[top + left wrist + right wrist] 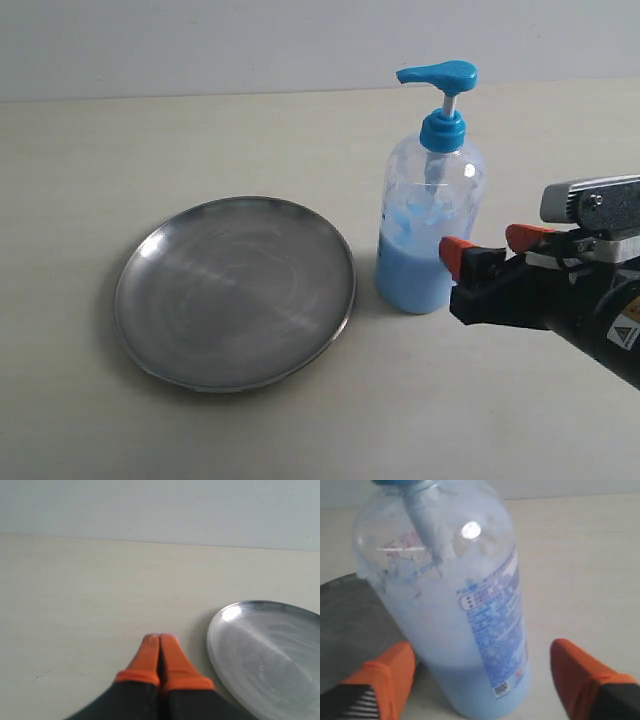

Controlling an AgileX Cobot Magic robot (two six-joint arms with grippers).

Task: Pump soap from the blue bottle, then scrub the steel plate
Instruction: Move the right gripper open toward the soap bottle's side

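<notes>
Right gripper (490,246), fingers apart, flanks the blue bottle (430,225) standing at the steel plate's (235,290) three o'clock; left gripper (160,647) is pressed together.

The right arm (600,325) comes in low from the right side of the exterior view. It is black, with a grey metal part (590,200) on top near the wrist. The right gripper (490,247) points to the left. Its two fingers have orange tips (387,672), and they stand wide apart. The left gripper (159,647) shows only in its own wrist view. Its two orange tips are pressed together side by side, and the fingers behind them are black.
</notes>
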